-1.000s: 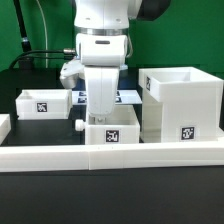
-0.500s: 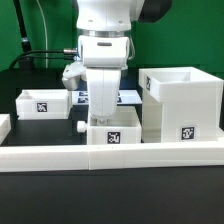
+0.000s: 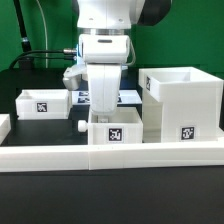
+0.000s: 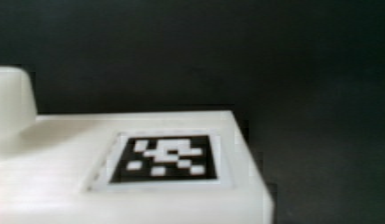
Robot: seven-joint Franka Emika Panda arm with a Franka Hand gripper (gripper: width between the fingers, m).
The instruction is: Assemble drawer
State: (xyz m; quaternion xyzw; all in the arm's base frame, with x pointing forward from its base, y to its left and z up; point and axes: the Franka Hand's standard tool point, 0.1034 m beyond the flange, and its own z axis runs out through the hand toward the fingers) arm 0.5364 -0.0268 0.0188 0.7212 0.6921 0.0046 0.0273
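Note:
In the exterior view, the tall white drawer housing (image 3: 182, 104) stands at the right, its tag facing front. A small knobbed tray (image 3: 112, 134) sits just left of it against the front wall, its knob (image 3: 78, 126) pointing left. A second tray (image 3: 42, 103) lies farther back at the left. My gripper (image 3: 104, 114) hangs straight down over the middle tray. Its fingers are hidden by the hand and the tray rim. The wrist view shows that tray's white surface (image 4: 56, 150) and its tag (image 4: 168, 158) very close, with no fingers showing.
A low white border wall (image 3: 60, 156) runs along the front of the black table. The marker board (image 3: 131, 97) lies behind the middle tray. A black cable and green backdrop are at the far left.
The arm has shifted very slightly to the exterior view's right. The middle tray has shifted slightly with it; the left tray and the housing have not moved.

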